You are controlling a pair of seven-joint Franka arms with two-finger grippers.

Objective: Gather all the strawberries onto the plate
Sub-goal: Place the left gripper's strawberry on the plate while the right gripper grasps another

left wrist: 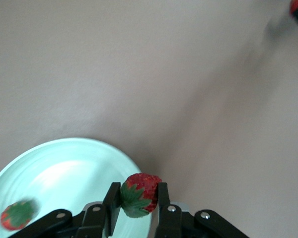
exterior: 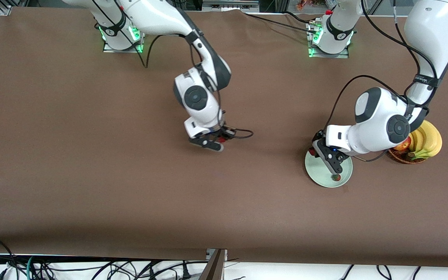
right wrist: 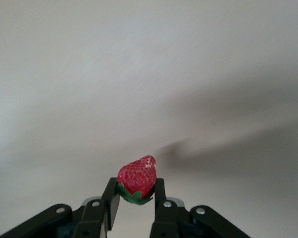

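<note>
My left gripper (exterior: 313, 151) hangs over the rim of the pale green plate (exterior: 317, 171), at the edge toward the right arm's end. It is shut on a strawberry (left wrist: 144, 186) with its leafy top against one finger. A second strawberry (exterior: 336, 177) lies in the plate near the edge closest to the front camera, and it shows as the berry (left wrist: 17, 214) in the left wrist view. My right gripper (exterior: 222, 138) hovers over bare table near the middle, shut on another strawberry (right wrist: 136, 176) with its tip pointing outward.
A brown wicker basket (exterior: 403, 158) with bananas (exterior: 426, 142) and a red apple stands beside the plate at the left arm's end. Brown table spreads between the two grippers. Cables lie along the table's front edge.
</note>
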